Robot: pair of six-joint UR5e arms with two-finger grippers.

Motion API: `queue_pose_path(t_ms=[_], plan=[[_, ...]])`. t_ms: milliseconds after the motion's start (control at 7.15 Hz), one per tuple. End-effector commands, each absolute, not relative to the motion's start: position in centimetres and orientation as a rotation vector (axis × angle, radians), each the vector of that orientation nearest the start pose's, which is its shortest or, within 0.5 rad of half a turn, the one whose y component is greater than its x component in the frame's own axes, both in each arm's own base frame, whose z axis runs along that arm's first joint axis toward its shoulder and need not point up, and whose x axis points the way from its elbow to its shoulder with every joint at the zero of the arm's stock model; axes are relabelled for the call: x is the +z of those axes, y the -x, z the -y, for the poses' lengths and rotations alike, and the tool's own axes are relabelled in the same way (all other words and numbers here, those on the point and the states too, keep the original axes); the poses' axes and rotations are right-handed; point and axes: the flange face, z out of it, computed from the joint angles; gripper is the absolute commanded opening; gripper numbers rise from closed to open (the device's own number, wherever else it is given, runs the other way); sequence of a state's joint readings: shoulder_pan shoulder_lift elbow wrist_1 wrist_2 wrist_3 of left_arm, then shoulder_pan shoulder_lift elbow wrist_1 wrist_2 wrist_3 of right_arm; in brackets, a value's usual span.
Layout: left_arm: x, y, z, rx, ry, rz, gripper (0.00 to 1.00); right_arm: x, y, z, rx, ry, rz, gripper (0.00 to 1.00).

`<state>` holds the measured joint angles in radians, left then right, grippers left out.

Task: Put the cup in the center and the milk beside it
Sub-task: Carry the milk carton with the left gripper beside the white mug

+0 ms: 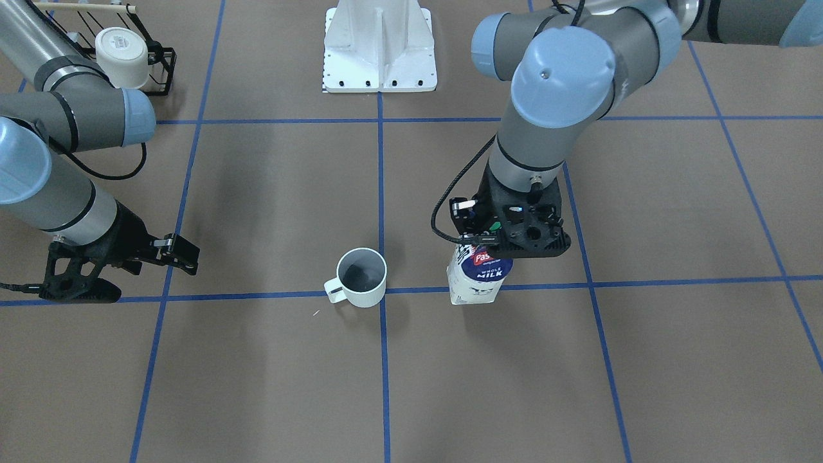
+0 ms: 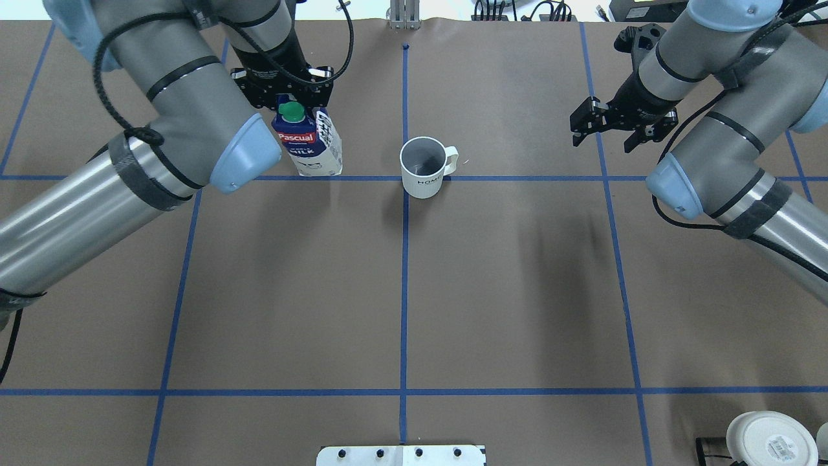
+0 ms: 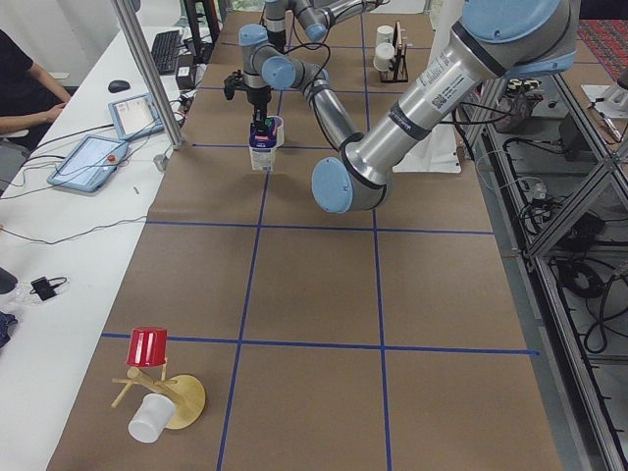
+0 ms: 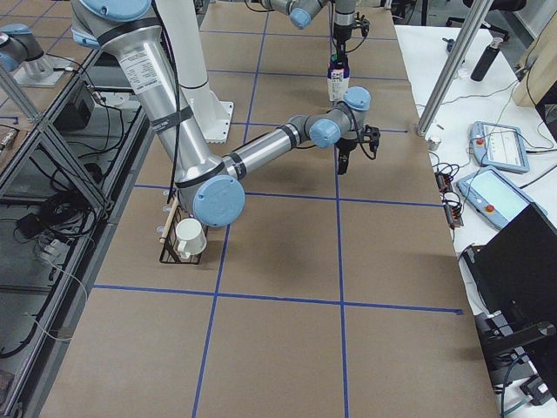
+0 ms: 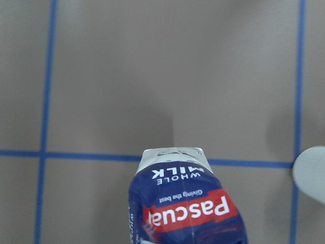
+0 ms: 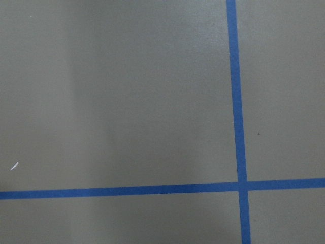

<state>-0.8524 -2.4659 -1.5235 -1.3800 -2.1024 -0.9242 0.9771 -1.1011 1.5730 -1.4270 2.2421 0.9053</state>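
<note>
The cup (image 2: 424, 167) is a white mug with a side handle, a grey inside and faint dark lettering on its side. It stands upright on the centre line (image 1: 362, 276). The milk (image 2: 307, 145) is a navy and white carton with a red banner and a green cap. It hangs in the air to the cup's left in the overhead view (image 1: 479, 276) and fills the bottom of the left wrist view (image 5: 188, 203). My left gripper (image 2: 299, 107) is shut on the carton's top (image 1: 483, 241). My right gripper (image 2: 611, 129) is open and empty, to the cup's right (image 1: 183, 253).
A black wire rack (image 1: 157, 58) holds an upturned white mug (image 1: 122, 56) near my base; it also shows in the overhead view (image 2: 770, 440). The white robot base plate (image 1: 379, 48) sits at the table's edge. A wooden stand with a red cup (image 3: 147, 345) is at the far left end.
</note>
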Motion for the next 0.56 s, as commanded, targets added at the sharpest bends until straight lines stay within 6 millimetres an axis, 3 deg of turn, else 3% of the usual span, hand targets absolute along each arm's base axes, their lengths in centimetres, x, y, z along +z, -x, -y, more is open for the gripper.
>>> queue_pose_path(t_ms=[0, 280, 420], plan=[[12.1, -46.3, 58.2, 0.033, -0.072, -0.822, 0.0, 36.7, 31.4, 59.2, 0.08, 0.003, 0.882, 1.0], [11.5, -48.5, 56.7, 0.069, -0.073, -0.842, 0.0, 36.6, 31.3, 59.2, 0.081, 0.003, 0.883, 1.0], [12.2, -49.4, 57.0, 0.074, -0.072, -0.843, 0.0, 36.6, 31.3, 59.1, 0.081, 0.002, 0.884, 1.0]])
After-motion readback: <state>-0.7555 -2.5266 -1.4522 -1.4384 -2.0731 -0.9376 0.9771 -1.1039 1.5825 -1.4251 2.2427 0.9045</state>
